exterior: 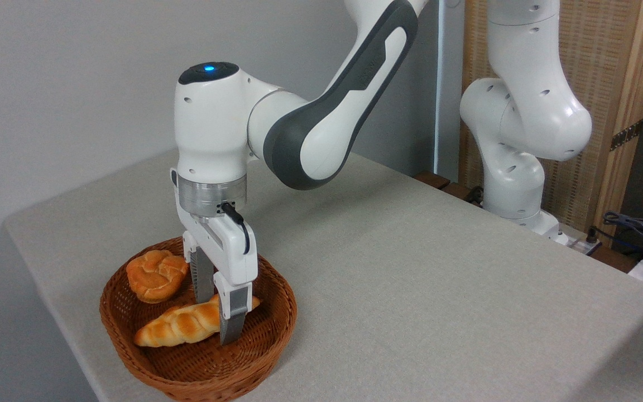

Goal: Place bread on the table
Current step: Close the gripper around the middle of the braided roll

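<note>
The bread (179, 326) is golden-orange with pale creases in a braided pattern; the bun (156, 274) is a deeper orange with browned folds; the basket (277, 329) is brown woven wicker; the table (411, 279) wears plain light grey-beige cloth; the arm (321, 128) is white with dark grey panels and a blue light; the gripper (218, 312) is white with grey fingers (233, 318).

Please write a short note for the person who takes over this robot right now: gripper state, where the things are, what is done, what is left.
Gripper: down in the basket, fingers on either side of the long bread near its right end; whether they already pinch it cannot be told.
Bread: lying in the basket, beside the round bun.
Done: the reach down to the bread.
Left: close, lift, set the bread on the table, release.
</note>
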